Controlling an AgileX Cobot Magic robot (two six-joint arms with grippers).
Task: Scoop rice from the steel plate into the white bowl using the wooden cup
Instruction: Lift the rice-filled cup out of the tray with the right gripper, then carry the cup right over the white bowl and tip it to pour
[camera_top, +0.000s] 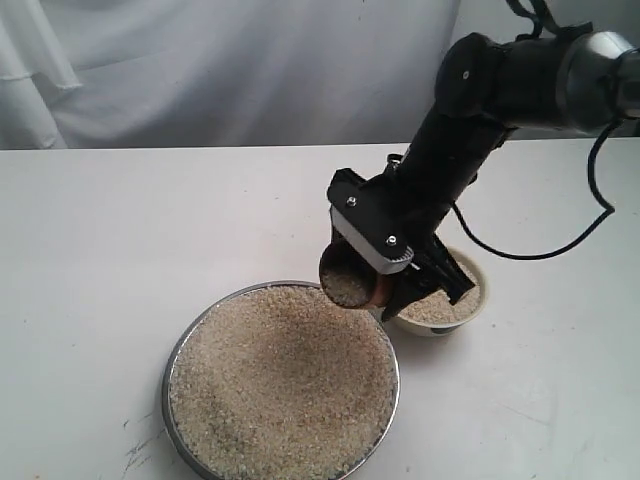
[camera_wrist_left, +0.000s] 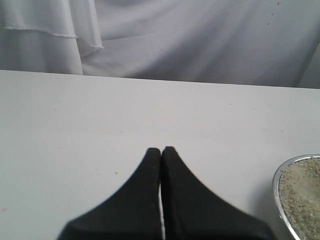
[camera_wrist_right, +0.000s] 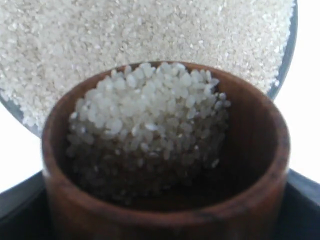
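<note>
The steel plate (camera_top: 172, 368) lies at the front middle, filled with a wide heap of rice (camera_top: 280, 385). My right gripper (camera_top: 388, 288) is shut on the wooden cup (camera_top: 350, 284), which hangs tilted over the plate's far right rim. The cup (camera_wrist_right: 165, 212) holds a mound of rice (camera_wrist_right: 150, 110), and dark fingers (camera_wrist_right: 306, 196) flank it. Just right of the cup sits the white bowl (camera_top: 481, 305), partly behind the gripper, with rice in it. My left gripper (camera_wrist_left: 161, 149) is shut and empty over bare table, with the plate's rim (camera_wrist_left: 276, 187) off to one side.
The white table (camera_top: 120, 230) runs bare to the left and behind the plate. A pale cloth backdrop (camera_top: 250, 70) hangs along the far edge. A black cable (camera_top: 560, 245) loops from the right arm above the bowl.
</note>
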